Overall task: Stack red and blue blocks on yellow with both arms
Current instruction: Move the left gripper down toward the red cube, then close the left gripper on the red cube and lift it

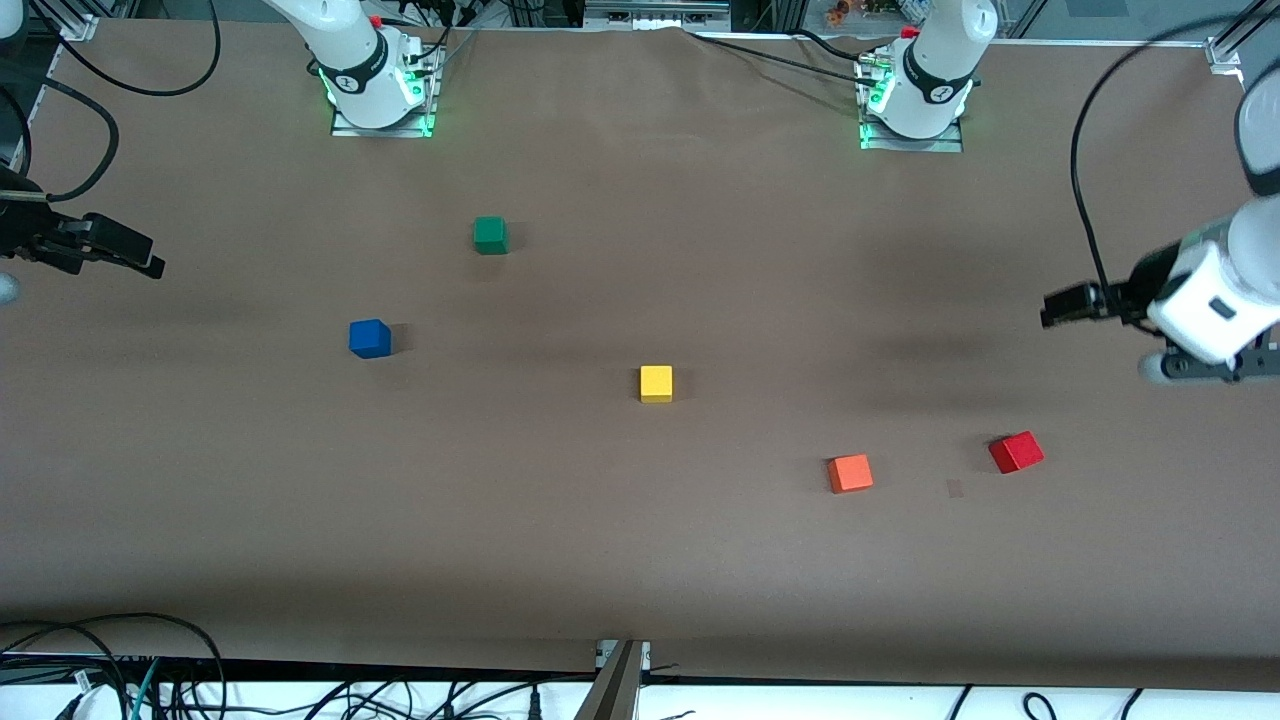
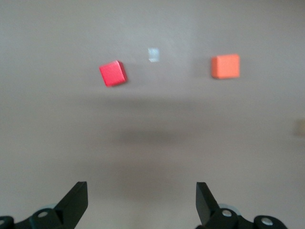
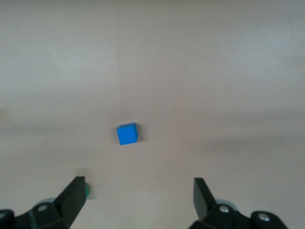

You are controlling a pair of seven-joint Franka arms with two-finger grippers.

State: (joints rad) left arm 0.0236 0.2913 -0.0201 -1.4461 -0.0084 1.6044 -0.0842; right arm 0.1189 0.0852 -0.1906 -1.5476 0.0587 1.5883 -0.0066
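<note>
The left gripper (image 2: pixel 142 202) hangs wide open and empty near the table's edge, with the red block (image 1: pixel 1016 452) just nearer the camera; the right gripper (image 3: pixel 138 200) hangs open too, at its own end; the blue block (image 1: pixel 370 338) sits toward that end from the yellow block (image 1: pixel 656 383). The orange block (image 1: pixel 850 473) looks a lot like red, so the left gripper might grab it by mistake.

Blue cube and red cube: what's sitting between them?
The yellow cube sits roughly between the blue cube and red cube, in the front view.

5 cubes (image 1: pixel 656 383) lie well apart on the table (image 1: pixel 640 560).
</note>
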